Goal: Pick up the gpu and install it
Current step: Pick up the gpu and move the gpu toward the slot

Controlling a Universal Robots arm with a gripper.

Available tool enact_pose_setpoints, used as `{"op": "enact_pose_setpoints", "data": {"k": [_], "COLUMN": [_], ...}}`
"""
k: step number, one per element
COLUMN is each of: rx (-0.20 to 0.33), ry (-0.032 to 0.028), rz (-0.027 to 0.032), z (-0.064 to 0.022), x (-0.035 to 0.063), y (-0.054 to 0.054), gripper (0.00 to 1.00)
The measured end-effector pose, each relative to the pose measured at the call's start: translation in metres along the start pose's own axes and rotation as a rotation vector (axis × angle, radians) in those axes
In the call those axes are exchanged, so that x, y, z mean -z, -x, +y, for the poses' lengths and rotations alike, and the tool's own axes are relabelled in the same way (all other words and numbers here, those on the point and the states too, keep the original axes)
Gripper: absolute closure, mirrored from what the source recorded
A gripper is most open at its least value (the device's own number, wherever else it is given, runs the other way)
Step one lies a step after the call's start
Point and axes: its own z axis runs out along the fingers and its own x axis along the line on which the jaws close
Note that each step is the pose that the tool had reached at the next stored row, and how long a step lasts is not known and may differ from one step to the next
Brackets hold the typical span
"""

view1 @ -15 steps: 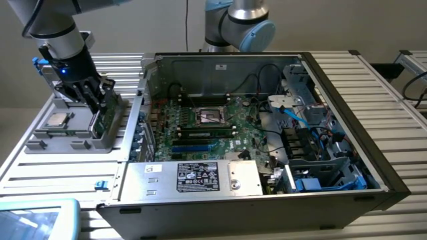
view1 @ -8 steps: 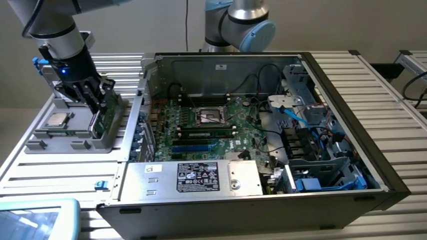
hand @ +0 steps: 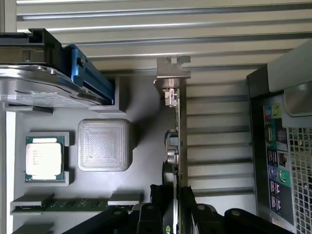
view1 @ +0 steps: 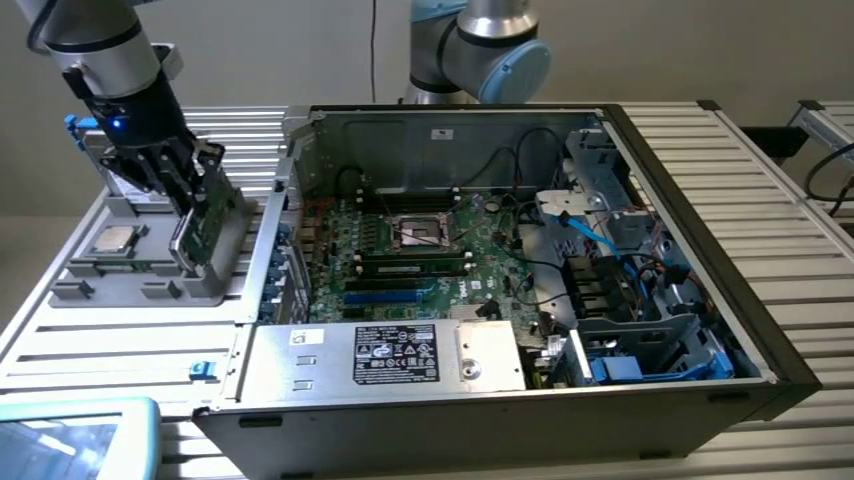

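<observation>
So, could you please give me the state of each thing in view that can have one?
Black-fingered gripper: shut on the gpu card.
Flat green gpu card with silver bracket: on edge, gripped, outside the case.
Black metal computer case: open, interior exposed.
Square silver processor: flat in its grey tray pocket.
Silver hard drive with blue clips: resting on the tray.
Green memory stick: lying in its tray slot.

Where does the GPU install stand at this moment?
Done: the gripper is at the gpu, jaws apparently closed on its edge. In hand: the card stands on edge at the grey holder tray; whether it is lifted is unclear. Left: it is not yet on the motherboard in the open case.
</observation>
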Motion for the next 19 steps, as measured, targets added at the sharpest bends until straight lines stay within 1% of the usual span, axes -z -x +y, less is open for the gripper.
{"op": "enact_pose_setpoints", "data": {"k": [19], "rx": [0.0], "ry": [0.0], "rz": [-0.0001], "z": [0.0042], "x": [0.0864], "y": [0.001], "gripper": [0.73]}}
